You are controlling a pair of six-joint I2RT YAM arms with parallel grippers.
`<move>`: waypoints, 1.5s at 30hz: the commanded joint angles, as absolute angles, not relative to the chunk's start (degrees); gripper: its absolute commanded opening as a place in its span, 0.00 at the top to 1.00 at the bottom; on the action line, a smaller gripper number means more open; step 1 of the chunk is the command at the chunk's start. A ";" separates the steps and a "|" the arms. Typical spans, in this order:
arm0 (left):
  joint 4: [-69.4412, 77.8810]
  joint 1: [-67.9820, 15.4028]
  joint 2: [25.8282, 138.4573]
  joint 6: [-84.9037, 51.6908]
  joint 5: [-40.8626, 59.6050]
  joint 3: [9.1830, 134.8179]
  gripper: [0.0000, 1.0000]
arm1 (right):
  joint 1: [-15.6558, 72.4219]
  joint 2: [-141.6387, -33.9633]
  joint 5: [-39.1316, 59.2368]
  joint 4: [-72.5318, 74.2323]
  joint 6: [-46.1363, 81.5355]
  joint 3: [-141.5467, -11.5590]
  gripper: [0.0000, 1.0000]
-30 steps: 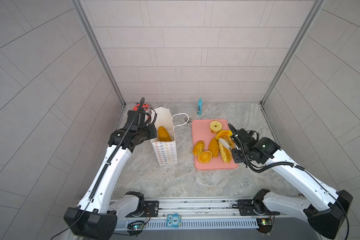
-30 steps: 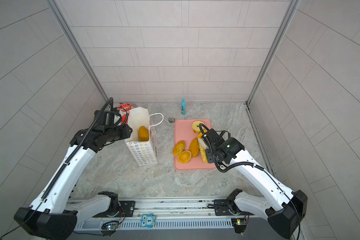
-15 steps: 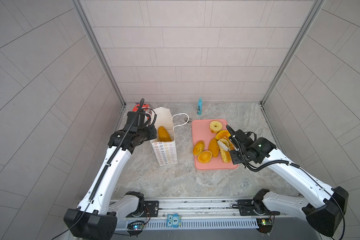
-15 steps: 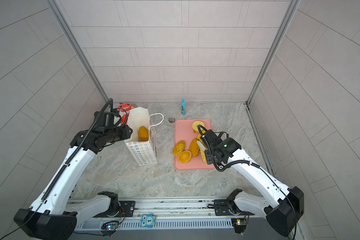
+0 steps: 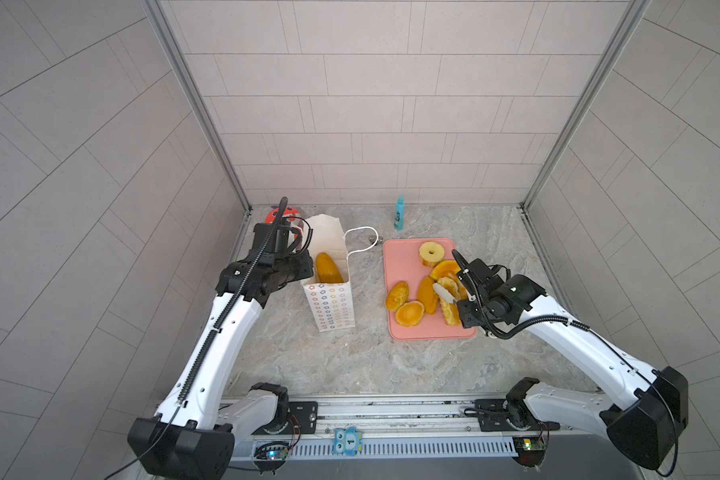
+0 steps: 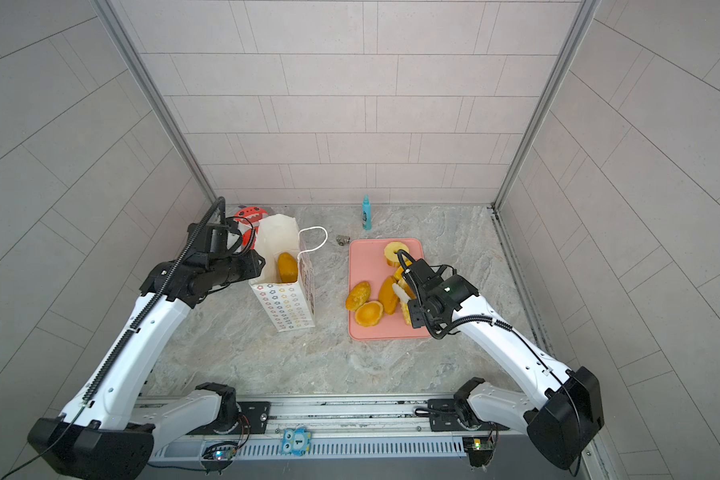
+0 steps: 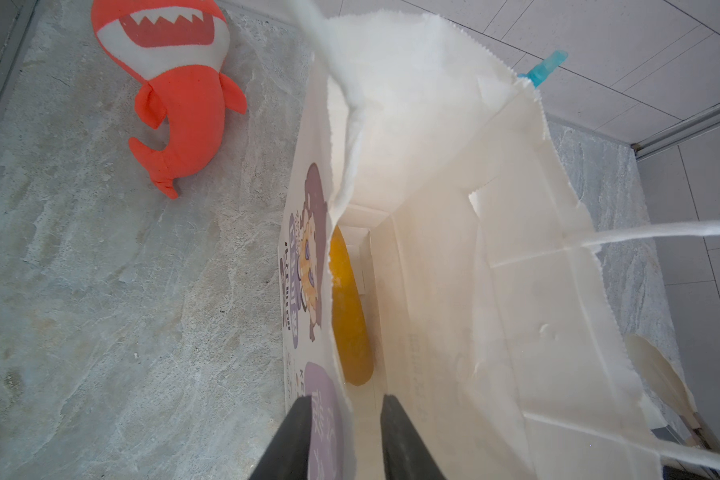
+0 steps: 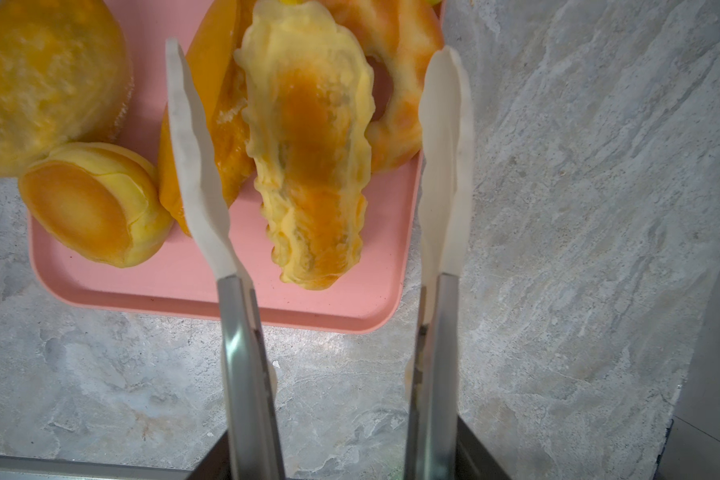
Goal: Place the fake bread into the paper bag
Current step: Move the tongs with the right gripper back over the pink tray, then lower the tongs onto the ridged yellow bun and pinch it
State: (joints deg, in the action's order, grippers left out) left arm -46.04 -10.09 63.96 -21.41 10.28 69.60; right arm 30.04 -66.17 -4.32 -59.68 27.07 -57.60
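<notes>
In both top views, shows the paper bag upright and open-mouthed on the marble surface, left of the pink tray. Finds one piece of the fake bread, the long loaf, inside the bag, and the rest on the tray: pale ring at the far end, round buns nearer, braided piece toward the right edge. Locates the left gripper at the bag's left wall, the right gripper above the tray's bread, a red plush shark behind the bag and a teal bottle at the back wall. In the left wrist view, sets the left gripper astride the bag's printed wall, one black finger outside, one inside, gap visible; pinch on the paper not determinable. In the right wrist view, shows the right gripper spread wide, white-tipped tong fingers either side of the braided piece, no contact visible.
</notes>
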 commanded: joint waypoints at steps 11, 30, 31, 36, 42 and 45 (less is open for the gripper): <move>-45.72 -9.71 63.08 -21.80 10.08 68.68 0.65 | 27.38 -68.64 -1.78 -55.05 26.53 -57.04 0.38; -45.77 -9.69 63.41 -22.18 10.10 68.80 0.65 | 25.13 -74.00 0.41 -53.12 25.40 -57.37 0.44; -45.77 -9.71 63.37 -22.26 10.11 68.84 0.65 | 25.11 -74.15 0.52 -53.12 25.40 -57.39 0.45; -46.14 -9.69 63.28 -22.25 9.93 69.24 0.64 | 24.96 -73.57 0.66 -53.65 25.57 -57.65 0.50; -46.31 -9.67 63.12 -22.50 9.93 69.35 0.59 | 24.71 -71.33 0.01 -54.66 25.58 -58.09 0.55; -46.47 -9.74 63.03 -22.50 9.85 69.61 0.55 | 24.69 -69.90 -0.17 -54.67 25.75 -58.26 0.55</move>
State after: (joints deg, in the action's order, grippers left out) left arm -46.11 -10.02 63.94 -22.46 10.24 69.28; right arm 24.99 -72.47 1.15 -53.43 25.52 -57.10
